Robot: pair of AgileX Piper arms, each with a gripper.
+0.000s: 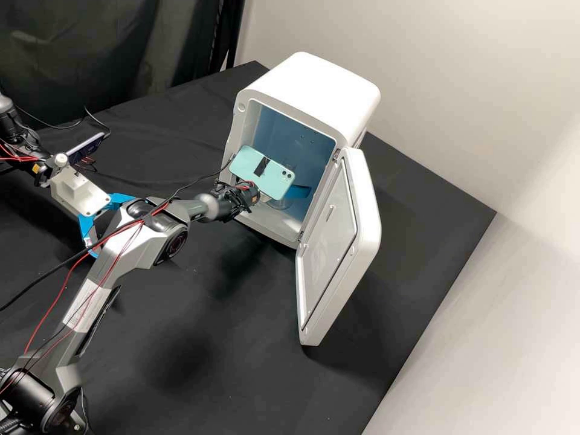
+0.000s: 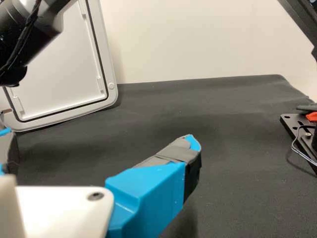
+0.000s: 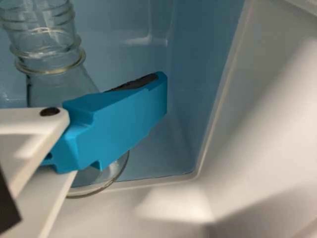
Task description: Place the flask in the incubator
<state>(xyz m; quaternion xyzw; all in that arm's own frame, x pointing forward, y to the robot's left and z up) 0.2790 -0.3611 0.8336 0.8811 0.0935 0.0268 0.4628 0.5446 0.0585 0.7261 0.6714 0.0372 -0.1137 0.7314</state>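
Locate the flask (image 3: 47, 74) upright inside the incubator (image 1: 314, 90), base low at the blue floor (image 3: 158, 153) and close to the front lip (image 3: 163, 179), beside one finger (image 3: 119, 116) of the right pincer (image 1: 294, 193). Cannot tell whether clamped on the glass or slack, so make sure the fingers are spread before backing out straight, clear of the neck (image 3: 44, 29) and the open door (image 1: 338, 241). Leave the left pincer (image 1: 107, 225) spread apart and empty over the surface (image 1: 211, 314).
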